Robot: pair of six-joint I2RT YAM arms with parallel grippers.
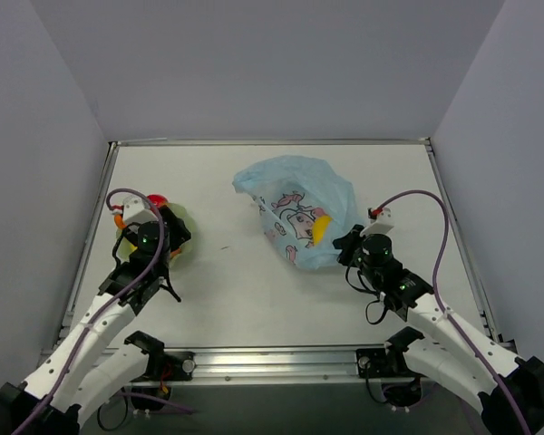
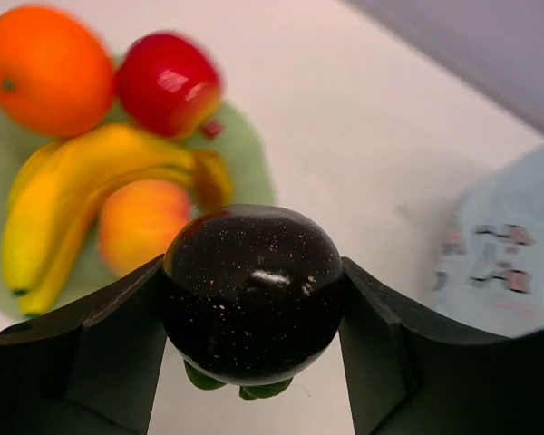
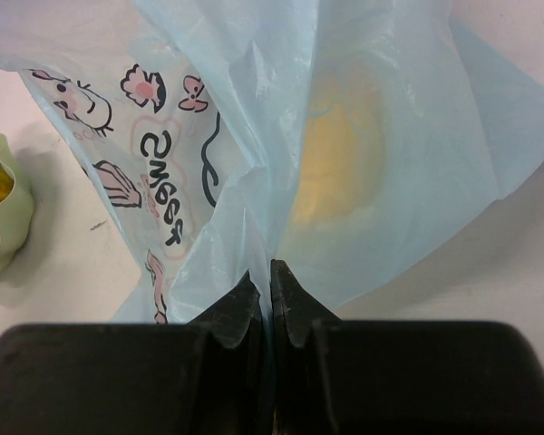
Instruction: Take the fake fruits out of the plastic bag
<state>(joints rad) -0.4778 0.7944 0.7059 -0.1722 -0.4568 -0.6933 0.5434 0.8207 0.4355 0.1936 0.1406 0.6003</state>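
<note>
Much is masked from above: the left tool and its wrist cover most of the pale green plate near the left edge of the worktop, with only slivers of red and orange showing past them. The wrist view fills it in. This tool's fingers grip a dark fruit from both sides; it is round, glossy and near-black with fine speckles, its flanks are hidden by the fingers, and small green bits of unclear shape show beneath it. On the plate beyond lie a dimpled orange, a shiny red apple, a curved yellow banana and a matte peach-coloured fruit that is partly behind the dark one. The plastic bag lies right of centre, toward the far edge. It is thin, crinkled, translucent light blue film, printed with dark-outlined cartoon figures marked in pink. Looping dark letters on it appear upside down and cannot be read with certainty. The right tool is closed tight, pinching a fold of the bag's near side. A yellow fruit sits inside, and the film blurs its outline, so its shape is uncertain.
</note>
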